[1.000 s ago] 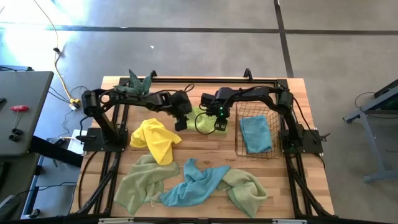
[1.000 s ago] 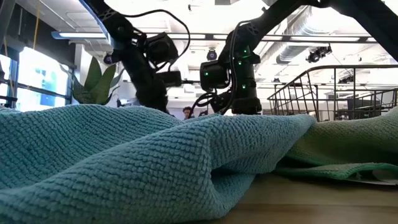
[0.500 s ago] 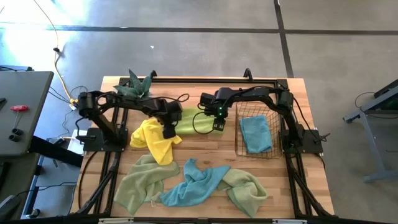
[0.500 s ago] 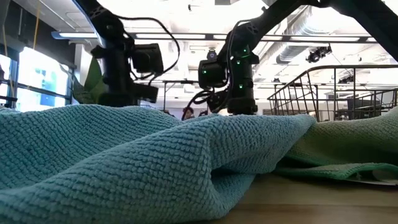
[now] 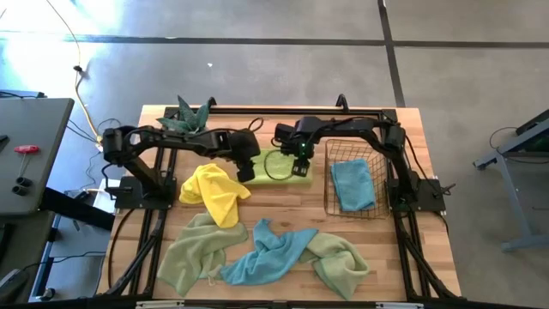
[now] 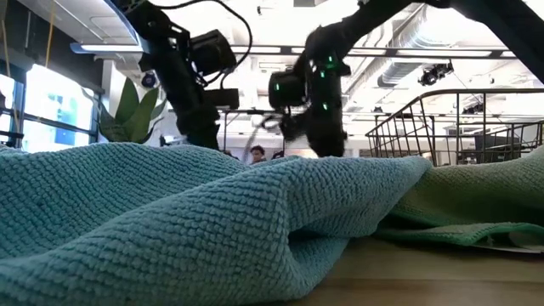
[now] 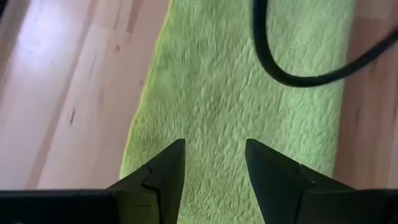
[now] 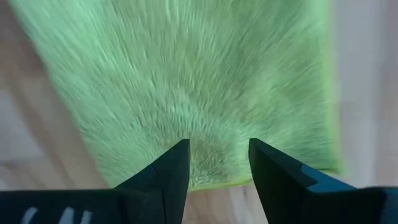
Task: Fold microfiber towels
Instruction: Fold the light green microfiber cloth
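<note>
A lime green microfiber towel (image 5: pixel 279 161) lies flat as a folded strip on the wooden table, between my two grippers. My left gripper (image 5: pixel 246 174) stands open over the towel's left end (image 7: pixel 236 93), its fingers apart with only cloth showing between them (image 7: pixel 214 146). My right gripper (image 5: pixel 300 169) points down over the towel's right end (image 8: pixel 186 74) and is open too (image 8: pixel 217 146). Neither visibly touches the cloth. A yellow towel (image 5: pixel 214 193) lies near the left gripper. In the low view a heap of cloth (image 6: pixel 212 212) hides both sets of fingertips.
A copper wire basket (image 5: pixel 328 184) at the right holds a light blue towel (image 5: pixel 353 184). Pale green (image 5: pixel 193 253), light blue (image 5: pixel 266 253) and pale green (image 5: pixel 339 262) towels lie crumpled near the front edge. A potted plant (image 5: pixel 190 116) stands at the far left. A black cable (image 7: pixel 292 74) hangs over the lime towel.
My left gripper has swung toward the table's near left, then come back to the lime towel's left end, rising a little. The lime towel still lies as a flat strip. My right gripper has risen slightly over its end.
</note>
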{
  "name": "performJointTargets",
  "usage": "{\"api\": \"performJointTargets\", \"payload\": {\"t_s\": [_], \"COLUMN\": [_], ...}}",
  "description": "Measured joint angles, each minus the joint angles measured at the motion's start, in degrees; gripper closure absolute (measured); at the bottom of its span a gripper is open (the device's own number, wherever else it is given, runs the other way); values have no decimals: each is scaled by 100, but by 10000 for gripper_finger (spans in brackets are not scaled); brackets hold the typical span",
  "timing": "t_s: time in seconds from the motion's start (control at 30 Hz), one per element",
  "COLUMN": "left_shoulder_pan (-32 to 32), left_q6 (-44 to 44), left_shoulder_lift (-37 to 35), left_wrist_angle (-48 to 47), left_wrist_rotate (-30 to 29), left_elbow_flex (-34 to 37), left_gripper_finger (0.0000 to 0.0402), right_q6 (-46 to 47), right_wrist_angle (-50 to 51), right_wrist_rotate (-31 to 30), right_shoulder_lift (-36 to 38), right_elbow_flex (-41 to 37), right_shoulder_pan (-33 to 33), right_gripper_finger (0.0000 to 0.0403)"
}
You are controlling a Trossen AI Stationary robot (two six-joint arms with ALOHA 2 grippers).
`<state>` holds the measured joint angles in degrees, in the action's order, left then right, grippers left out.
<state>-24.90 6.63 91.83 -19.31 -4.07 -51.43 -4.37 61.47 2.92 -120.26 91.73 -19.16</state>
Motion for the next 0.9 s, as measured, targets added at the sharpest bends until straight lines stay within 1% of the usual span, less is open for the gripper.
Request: {"api": "performJointTargets", "payload": {"t_s": [0.13,0.27,0.33,0.4,0.5,0.63,0.7,0.8,0.9], "left_shoulder_pan": [-110,-179,-206,-210,-210,-204,-202,-92,-36], "left_q6": [0,-44,-52,-114,-363,-949,-809,-293,-188], "left_shoulder_lift": [106,107,111,106,-44,-149,-142,-82,47], "left_wrist_angle": [177,368,221,196,71,-103,103,601,657], "left_wrist_rotate": [282,479,520,520,670,712,710,681,543], "left_elbow_flex": [107,339,424,456,472,454,518,674,784], "left_gripper_finger": [243,243,243,243,243,243,243,243,243], "right_q6": [440,684,732,740,740,759,742,741,743], "right_wrist_angle": [453,412,336,211,79,82,39,-77,-70], "right_wrist_rotate": [0,-6,-9,-140,-380,-400,-400,-403,-403], "right_shoulder_lift": [158,408,410,355,219,69,37,34,34], "right_elbow_flex": [205,228,228,226,226,226,226,226,226], "right_shoulder_pan": [0,73,119,177,246,273,271,267,237], "right_gripper_finger": [245,245,245,245,245,245,245,245,245]}}
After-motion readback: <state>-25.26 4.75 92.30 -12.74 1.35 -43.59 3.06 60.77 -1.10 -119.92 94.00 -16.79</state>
